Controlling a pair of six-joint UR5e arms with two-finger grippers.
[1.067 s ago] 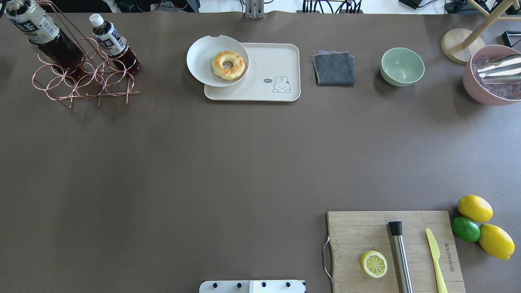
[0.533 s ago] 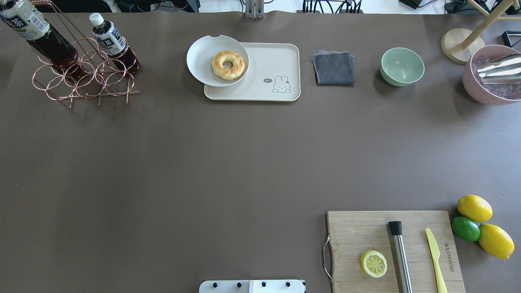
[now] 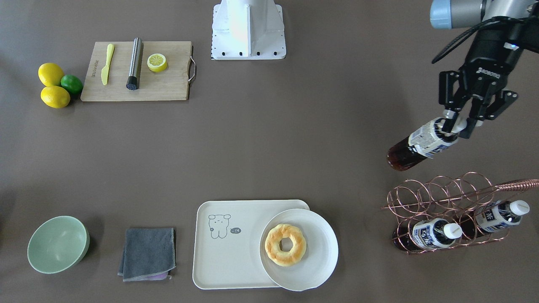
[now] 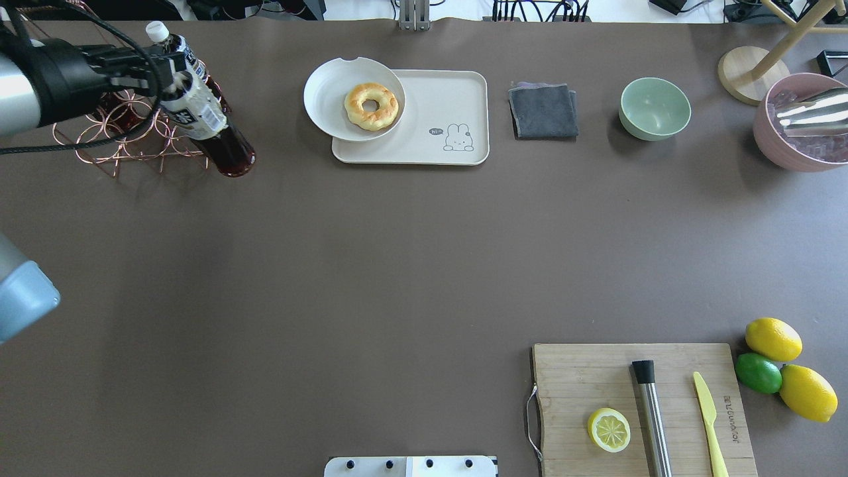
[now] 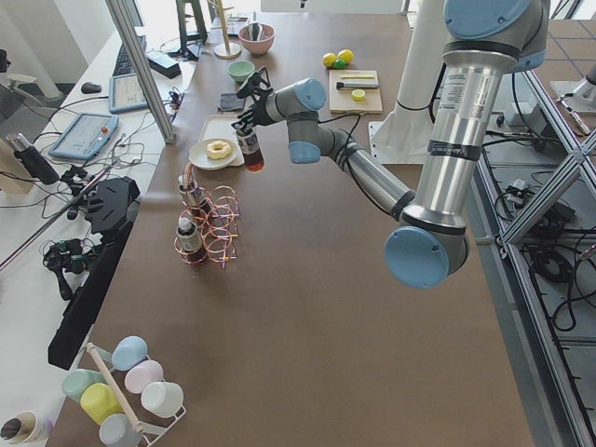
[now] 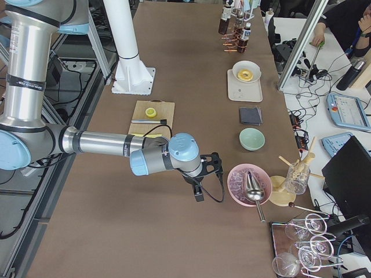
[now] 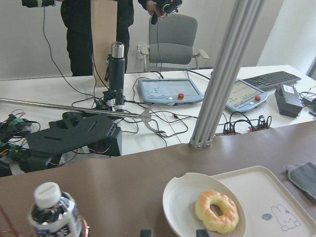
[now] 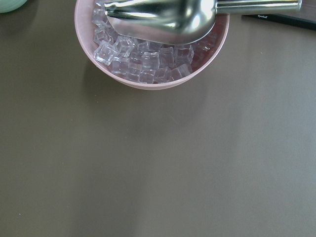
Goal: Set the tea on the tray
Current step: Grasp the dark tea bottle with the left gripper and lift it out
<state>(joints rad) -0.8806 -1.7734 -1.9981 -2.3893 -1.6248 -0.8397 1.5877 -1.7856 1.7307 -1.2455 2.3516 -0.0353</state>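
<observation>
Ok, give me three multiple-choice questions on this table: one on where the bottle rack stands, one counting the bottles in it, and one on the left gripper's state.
1. The rack stands on the robot's:
A. far left
B. far right
C. near right

2. Bottles lying in the rack:
A. one
B. two
C. three

3. The left gripper is:
A. open
B. shut on a tea
C. out of view

Answers:
1 A: the overhead view shows the rack at its upper left.
2 B: the front view shows two in the rings.
3 B: the gripper clamps the tea at its cap end, tilted and clear of the rack.
</observation>
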